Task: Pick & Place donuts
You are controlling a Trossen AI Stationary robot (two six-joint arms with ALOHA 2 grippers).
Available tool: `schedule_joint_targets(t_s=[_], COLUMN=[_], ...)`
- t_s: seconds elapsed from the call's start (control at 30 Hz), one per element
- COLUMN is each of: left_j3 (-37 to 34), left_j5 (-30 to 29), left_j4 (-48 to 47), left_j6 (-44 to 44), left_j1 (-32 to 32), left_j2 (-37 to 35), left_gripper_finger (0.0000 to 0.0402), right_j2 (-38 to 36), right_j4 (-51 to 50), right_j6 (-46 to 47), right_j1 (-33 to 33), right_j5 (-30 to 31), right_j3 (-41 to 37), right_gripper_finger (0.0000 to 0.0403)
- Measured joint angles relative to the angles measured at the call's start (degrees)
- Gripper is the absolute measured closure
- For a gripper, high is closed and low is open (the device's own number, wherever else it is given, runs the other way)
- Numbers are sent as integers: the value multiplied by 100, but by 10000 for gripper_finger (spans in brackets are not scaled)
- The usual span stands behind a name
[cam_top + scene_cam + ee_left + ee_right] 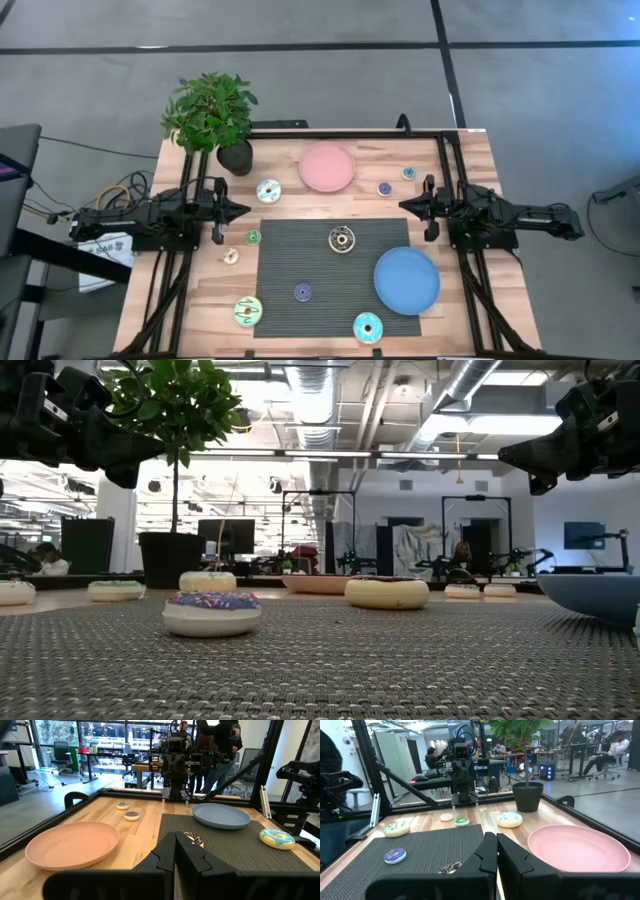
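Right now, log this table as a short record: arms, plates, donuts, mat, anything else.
left gripper: shut, raised at the table's left edge, holding nothing
right gripper: shut, raised at the right edge, holding nothing
pink plate: on bare wood at the back, no donut on it
blue plate: on the dark mat, no donut on it
donuts: nine in the high view, all lying loose; brown-iced donut near the mat's back edge
potted plant: back left corner
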Motion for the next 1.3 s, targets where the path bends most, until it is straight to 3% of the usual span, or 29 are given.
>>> schedule_joint_targets(t_s=[0.63, 0.9, 1.1, 1.2, 1.3], left_j3=[0, 1, 12, 281, 832], left_j5=[1, 19, 57, 274, -192], left_j4=[1, 3, 20, -335, -729], left_j6=[-7, -1300, -1453, -1408, -1031], left_j1=[-2, 0, -3, -85, -308], left_j2=[-2, -2, 0, 55, 333], left_gripper_finger=[402, 402, 402, 402, 402], right_j2=[0, 0, 1, 1, 0], right_j4=[0, -1, -1, -1, 0], right_j6=[1, 2, 0, 0, 1], right_j1=[1, 1, 2, 2, 1], right_j5=[0, 0, 0, 0, 0], right_j3=[0, -2, -1, -1, -2], right_gripper_finger=[403, 403, 403, 403, 403])
